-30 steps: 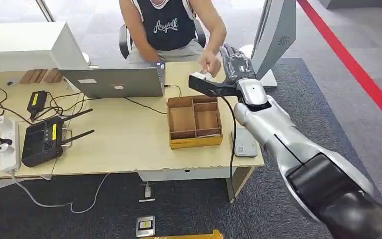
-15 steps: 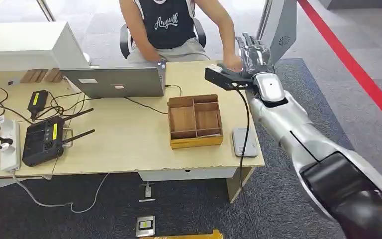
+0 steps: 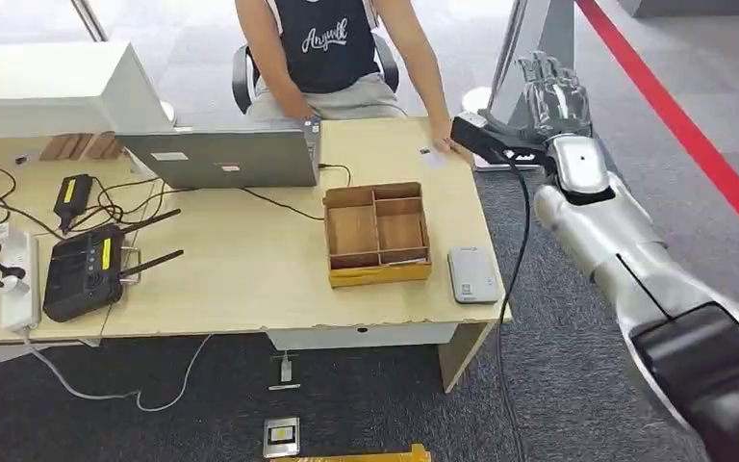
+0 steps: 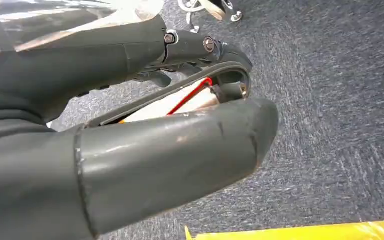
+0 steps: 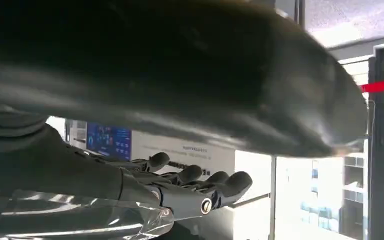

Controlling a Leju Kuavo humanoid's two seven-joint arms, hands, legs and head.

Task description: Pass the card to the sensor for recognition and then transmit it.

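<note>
- Off the desk's (image 3: 250, 279) far right corner, the right hand (image 3: 550, 91) is raised, fingers extended and spread, nothing held.
- Card (image 3: 432, 157) lies on desk under a person's hand (image 3: 447, 140).
- Sensor (image 3: 472, 274) sits beside the box (image 3: 376, 233).
- Left hand (image 4: 130, 150): fingers open; contents cannot be told.

A laptop (image 3: 223, 158), a compartmented wooden box (image 3: 376, 234) and what looks like a router (image 3: 84, 271) sit on the desk (image 3: 241, 279).
</note>
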